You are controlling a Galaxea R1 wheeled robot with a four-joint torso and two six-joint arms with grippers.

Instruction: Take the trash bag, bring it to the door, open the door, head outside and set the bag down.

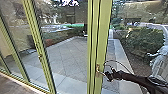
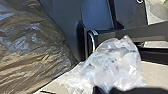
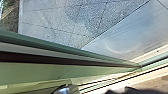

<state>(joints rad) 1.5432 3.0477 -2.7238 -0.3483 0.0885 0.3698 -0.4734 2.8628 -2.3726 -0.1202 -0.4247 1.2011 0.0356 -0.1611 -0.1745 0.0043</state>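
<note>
Containers: the left wrist view gives us two bags. The clear bag [image 2: 117, 62] is thin, glossy plastic, bunched to a peak at one corner; through its wall we see whitish, crumpled contents. Near it is the larger dark bag [image 2: 27, 47], brownish, full, creased and shiny, its contents hidden. We cannot tell which is the task's bag. The left gripper [image 2: 110, 89] is at the clear bag; whether it is apart, together or clamped on plastic, we cannot tell. A pale floor [image 2: 156, 72] shows beyond.

In the head view, the right gripper [image 1: 109, 75] is at the handle [image 1: 98, 70], mounted near the edge of the green-framed door [image 1: 102, 37]; its state, too, we cannot tell. Through the glass we see grey paving [image 1: 66, 57] with a paler border along its edge, and bushes [image 1: 146, 40] past that border.
</note>
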